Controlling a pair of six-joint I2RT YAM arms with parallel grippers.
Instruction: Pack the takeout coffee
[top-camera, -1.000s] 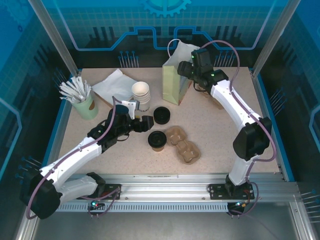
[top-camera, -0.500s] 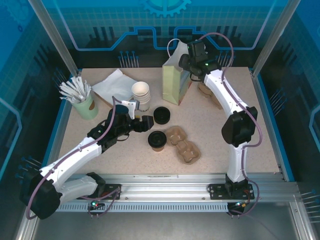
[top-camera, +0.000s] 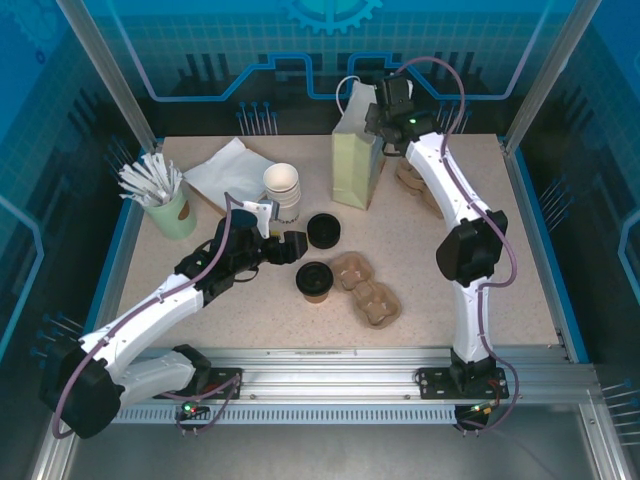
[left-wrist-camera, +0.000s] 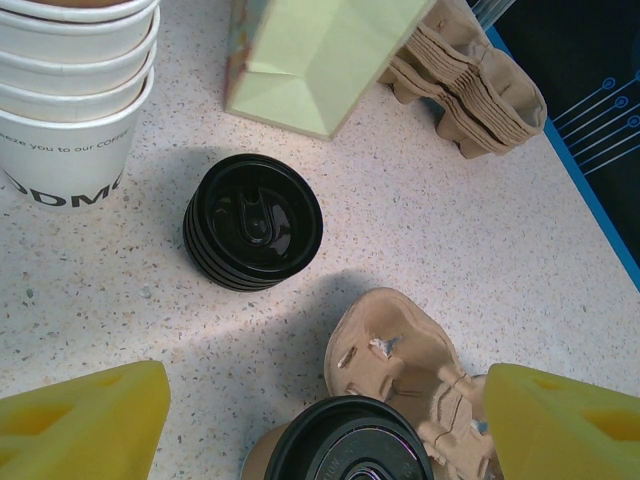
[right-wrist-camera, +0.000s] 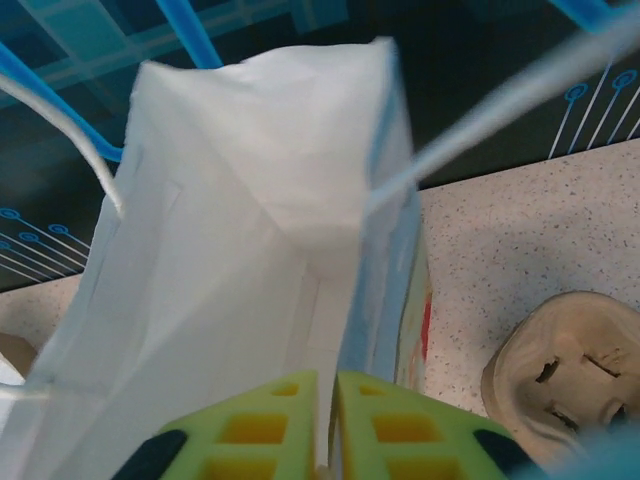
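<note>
Coffee (top-camera: 315, 280) sits near left gripper (top-camera: 285, 247), gaping, empty.
Right gripper (right-wrist-camera: 327, 400) pinches bag (top-camera: 357, 170) rim; a tug could topple it.

Speckled tabletop (top-camera: 420, 250). Near left edge, green cup of stirrers (top-camera: 170, 213); toward far edge, napkins (top-camera: 225, 170), white cup stack (top-camera: 283, 191), green paper bag (top-camera: 355, 175); at middle, black lids (top-camera: 324, 231), takeout coffee (top-camera: 315, 279) just beside tan carrier (top-camera: 367, 288).

takeout coffee (left-wrist-camera: 345, 447): glossy black plastic lid | carrier (left-wrist-camera: 392, 352): rough pulp | bag (right-wrist-camera: 235, 250): matt paper
</note>
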